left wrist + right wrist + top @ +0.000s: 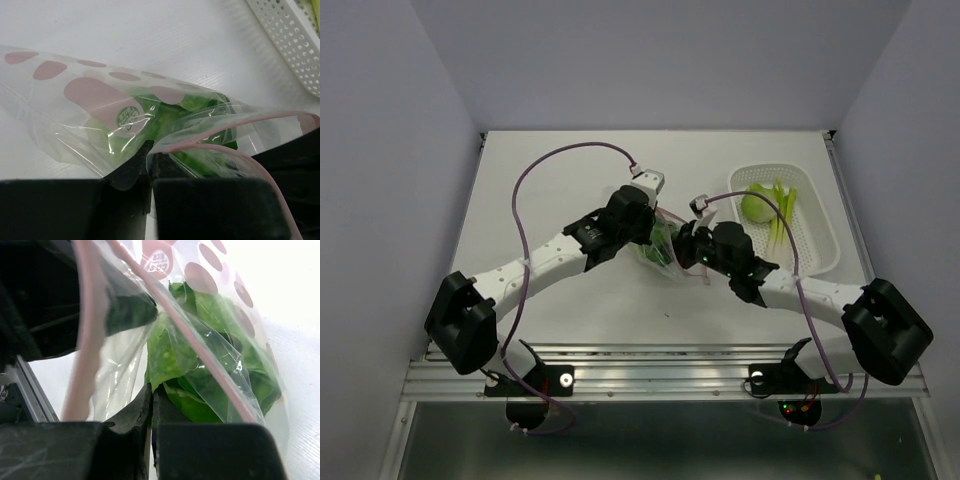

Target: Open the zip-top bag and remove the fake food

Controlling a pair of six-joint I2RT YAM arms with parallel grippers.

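Top external view is showing the zip-top bag [665, 252] sitting at the middle of the desk [560, 180], bunched up between the two arms. The left end effector [653, 232] is meeting it from about 10 o'clock and the right end effector [683, 250] from about 4 o'clock. A white perforated basket [823, 252] is lying at roughly 2 o'clock from the bag, already holding a pale lettuce ball [754, 207] and yellow-green strips [781, 203].

In the left wrist view, the left end effector [149, 150] is pinching the clear film beside the pink zipper strip [240, 122], its jaws standing almost together. In the right wrist view, the right end effector [150, 390] is clamping the opposite lip, jaws fully closed on plastic. The mouth is gaping between them, and green leafy fake food [186, 352] is lying inside.

The risk is coming from the thin, slippery film. The left hold is looking slight, so one lip is likely slipping free if either arm is pulling hard. The mouth would then be collapsing over the leaves. Lifting unevenly could also be spilling pieces onto the desk short of the basket.
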